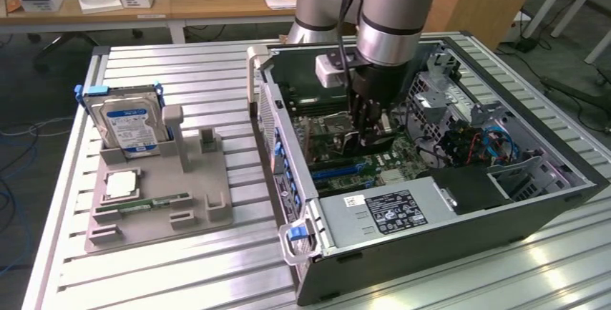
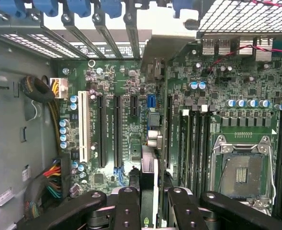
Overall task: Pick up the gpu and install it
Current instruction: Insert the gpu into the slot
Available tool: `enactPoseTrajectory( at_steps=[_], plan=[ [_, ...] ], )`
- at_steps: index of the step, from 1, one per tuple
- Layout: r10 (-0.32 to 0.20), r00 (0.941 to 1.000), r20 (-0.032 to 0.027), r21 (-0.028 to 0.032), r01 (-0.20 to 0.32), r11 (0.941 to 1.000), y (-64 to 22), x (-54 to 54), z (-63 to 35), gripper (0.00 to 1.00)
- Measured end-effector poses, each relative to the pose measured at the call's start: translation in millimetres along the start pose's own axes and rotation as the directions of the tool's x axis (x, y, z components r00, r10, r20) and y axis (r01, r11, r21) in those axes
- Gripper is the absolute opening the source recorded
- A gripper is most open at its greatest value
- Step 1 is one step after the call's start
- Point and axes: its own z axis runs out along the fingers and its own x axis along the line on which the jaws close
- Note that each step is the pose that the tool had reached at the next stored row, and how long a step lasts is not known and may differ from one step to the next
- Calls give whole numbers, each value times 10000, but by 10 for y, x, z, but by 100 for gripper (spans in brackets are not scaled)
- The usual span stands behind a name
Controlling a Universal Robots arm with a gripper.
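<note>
My gripper [image 1: 368,125] reaches down inside the open computer case [image 1: 534,202], over the green motherboard [image 1: 382,160]. In the wrist view the gripper [image 2: 152,206] is shut on the gpu [image 2: 149,184], a thin card seen edge-on between the two black fingers [image 2: 126,206]. The card runs toward the rear slot openings, where its silver end bracket [image 2: 167,52] shows. It hangs over the motherboard [image 2: 131,76] beside the long black expansion slots [image 2: 117,129]. I cannot tell whether its lower edge touches a slot.
A CPU socket [image 2: 241,172] and memory slots lie beside the card. Cable bundles [image 2: 50,177] sit by the case wall. Outside, a grey stand [image 1: 162,202] holds a hard drive [image 1: 134,120] and a memory stick [image 1: 143,204]. The power supply [image 1: 391,213] fills the case's near end.
</note>
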Motion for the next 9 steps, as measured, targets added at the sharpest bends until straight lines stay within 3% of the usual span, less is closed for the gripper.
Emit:
enactPoseTrajectory(
  at_steps=[9],
  plan=[
    [-2, 10000, -1, 1, 2, 10000, 42, 6, 17, 27]
  ],
)
